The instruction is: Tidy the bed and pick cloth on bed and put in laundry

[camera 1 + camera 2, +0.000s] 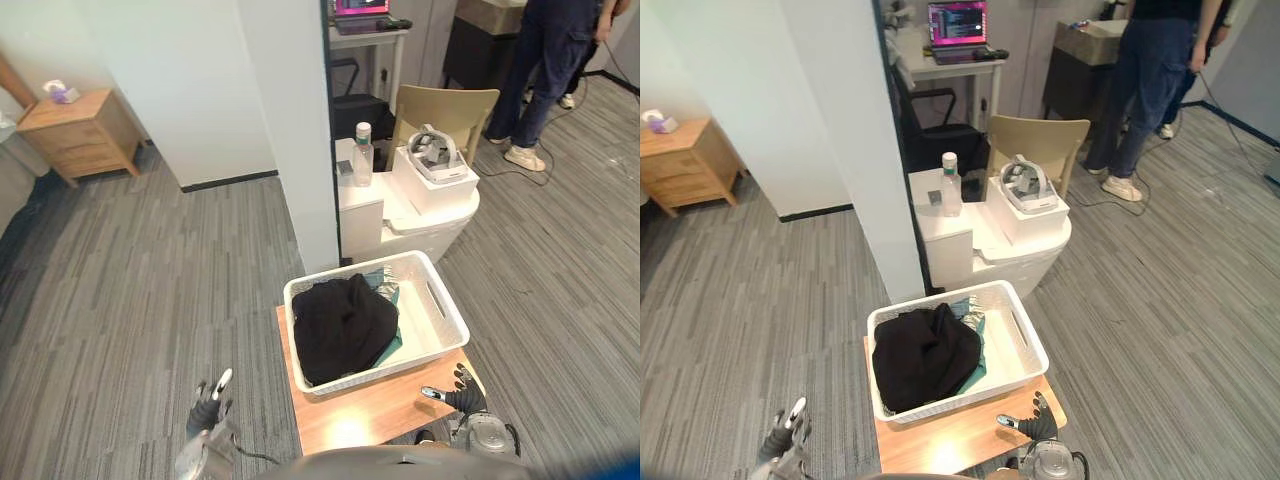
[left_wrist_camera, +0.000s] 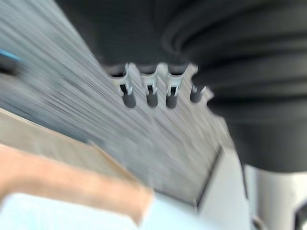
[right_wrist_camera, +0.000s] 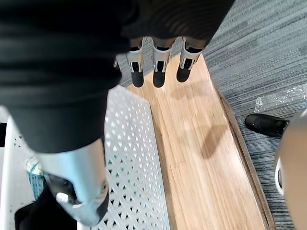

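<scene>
Far on my left a small light-wood nightstand (image 1: 75,135) stood against the wall, well apart from the work. Nearer me, the left hand (image 1: 207,408) hung low over the grey striped carpet floor (image 1: 150,300), beside the counter rather than above it. Its fingers (image 2: 151,93) were straight and relaxed and carried nothing, and that arm was moving fast. In the middle, the low square wooden counter (image 1: 370,410) bore the white perforated plastic laundry basket (image 1: 385,372), raised to a height where the arms could reach it. The crumpled black cloth (image 1: 343,325) lay inside the basket, heaped toward its left half, on top of a teal cloth (image 1: 388,347) whose edges peeked out beside it. With the task's cloth lying loose in the basket and in neither hand, I took the drop as done. The right hand (image 1: 462,398) hovered over the counter's bare near right corner, just beside the basket wall without touching it. Its fingers (image 3: 158,72) were extended, apart from the thumb and empty, which read to me as a hand just clear of a release. Further right, beyond the basket, a person in dark trousers (image 1: 545,60) stood well apart.
</scene>
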